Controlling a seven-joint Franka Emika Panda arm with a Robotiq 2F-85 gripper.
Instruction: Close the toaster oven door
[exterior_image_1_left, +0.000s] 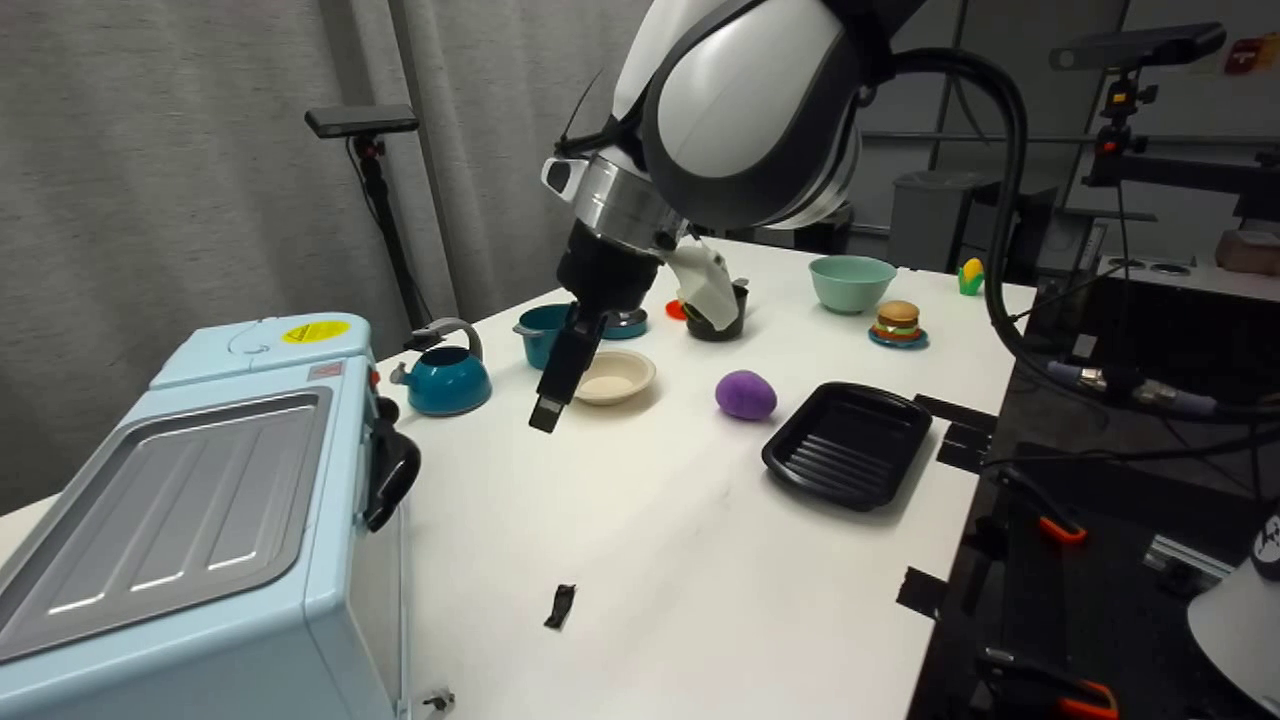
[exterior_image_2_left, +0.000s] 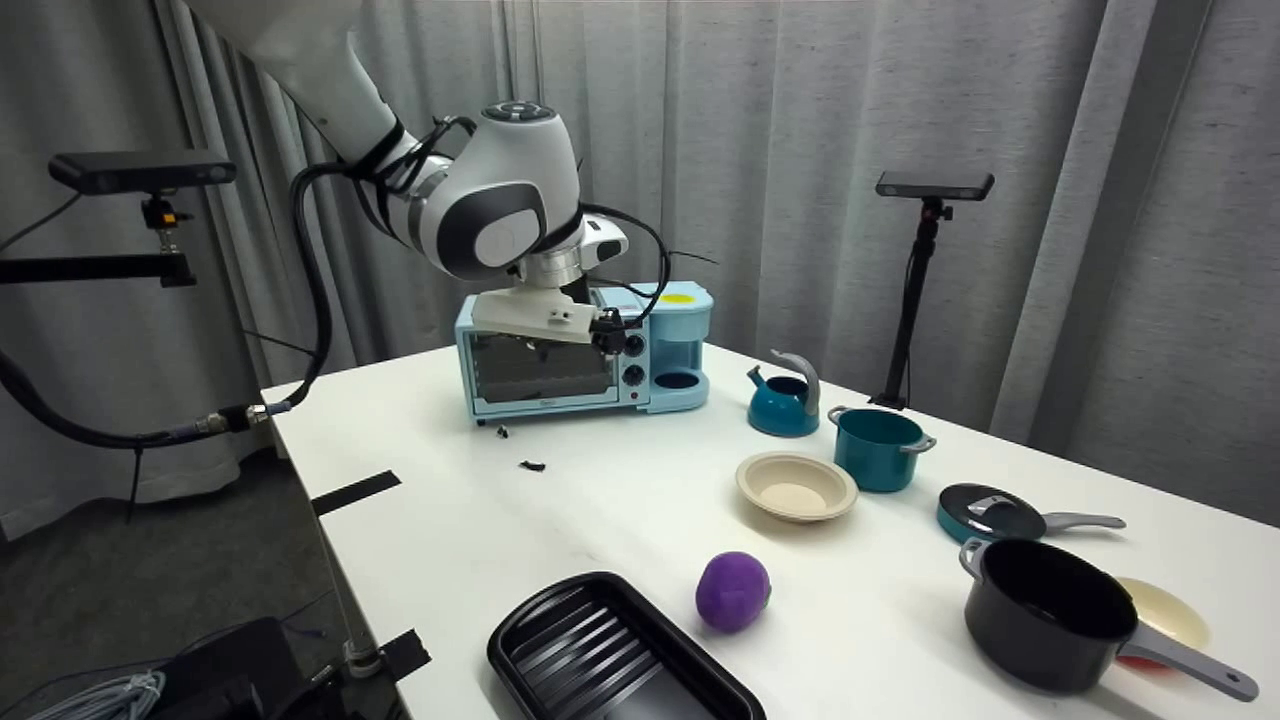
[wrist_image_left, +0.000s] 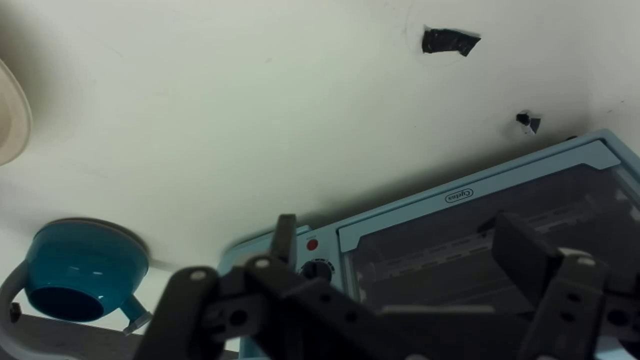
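The pale blue toaster oven (exterior_image_1_left: 250, 610) stands at the table's far end; it also shows in an exterior view (exterior_image_2_left: 684, 325) and the wrist view (wrist_image_left: 327, 240). Its door (exterior_image_2_left: 545, 376) stands upright against the oven front and looks shut. In the wrist view the door (wrist_image_left: 425, 210) lies flush in its frame. The black handle (exterior_image_1_left: 393, 472) is at the door's top edge. My gripper (wrist_image_left: 395, 232) is open and empty, its fingers apart with the door seen between them. In an exterior view the gripper (exterior_image_1_left: 546, 412) hangs above the table, apart from the oven front.
A teal kettle (exterior_image_2_left: 784, 404), a teal pot (exterior_image_2_left: 878, 450) and a beige bowl (exterior_image_2_left: 796, 487) stand beside the oven. A purple toy (exterior_image_2_left: 733, 592) and a black ridged tray (exterior_image_2_left: 615, 660) lie toward the opposite end. A camera stand (exterior_image_1_left: 375, 200) is behind the table.
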